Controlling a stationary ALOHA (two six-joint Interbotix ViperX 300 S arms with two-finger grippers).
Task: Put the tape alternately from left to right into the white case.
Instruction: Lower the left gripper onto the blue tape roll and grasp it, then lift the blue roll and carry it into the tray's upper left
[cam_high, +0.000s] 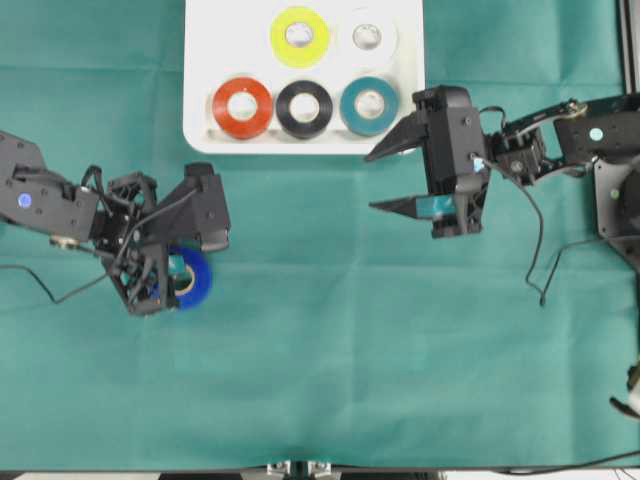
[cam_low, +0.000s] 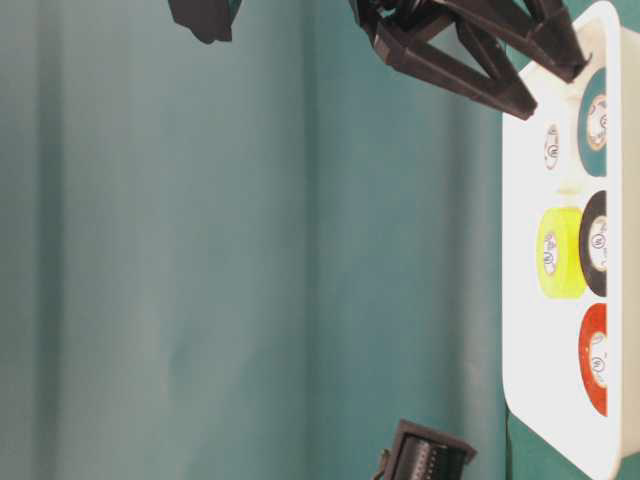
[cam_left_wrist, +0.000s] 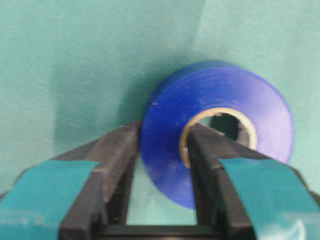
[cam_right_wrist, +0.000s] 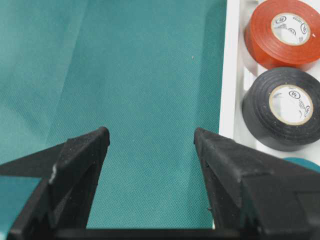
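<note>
Clamped on the wall of the blue roll (cam_left_wrist: 215, 135), the left gripper (cam_left_wrist: 160, 145) has one finger (cam_left_wrist: 207, 150) inside the core and the other outside; roll lies on the green cloth (cam_high: 320, 380) toward its left edge. Right gripper (cam_high: 392, 178) stands wide, holding nothing, just off the white case's (cam_high: 200, 60) right front corner. Case holds yellow (cam_high: 299, 36), white (cam_high: 367, 37), red-orange (cam_high: 242, 107), black (cam_high: 304, 108) and teal (cam_high: 369, 105) rolls.

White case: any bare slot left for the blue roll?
One: the back-left corner of the shallow white plastic case, left of the yellow tape roll and behind the red-orange roll. The front row is crowded: red-orange, black, teal.
</note>
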